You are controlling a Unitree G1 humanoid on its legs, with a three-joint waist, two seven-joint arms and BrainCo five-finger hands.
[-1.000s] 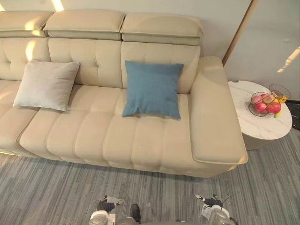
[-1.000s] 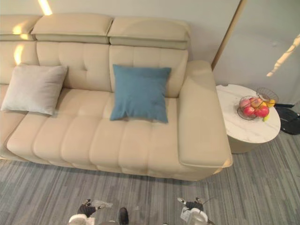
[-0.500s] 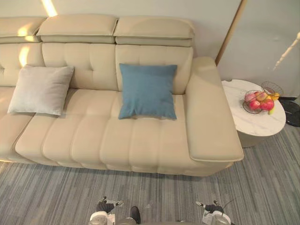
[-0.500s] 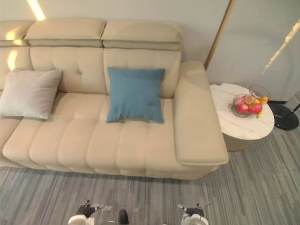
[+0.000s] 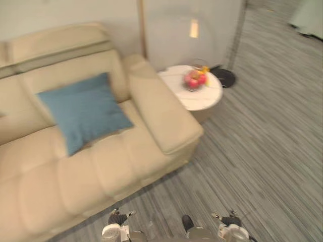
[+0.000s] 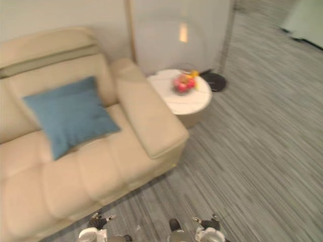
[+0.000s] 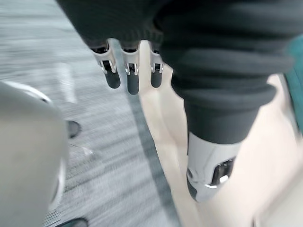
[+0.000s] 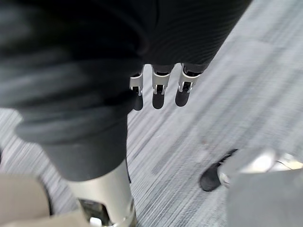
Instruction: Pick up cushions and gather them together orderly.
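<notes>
Left eye view: cushion [image 5: 83, 113] on sofa [image 5: 151, 151] lies forward-left, nearer left hand [image 7: 133, 78]; it and right hand [image 8: 159, 92] hang slack-fingered, empty.

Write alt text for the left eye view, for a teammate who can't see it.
A blue cushion leans against the backrest of a cream sofa, near its armrest. Past the armrest stands a round white side table carrying a bowl of fruit, on grey striped carpet. The left hand and right hand hang low near the bottom edge, holding nothing.
</notes>
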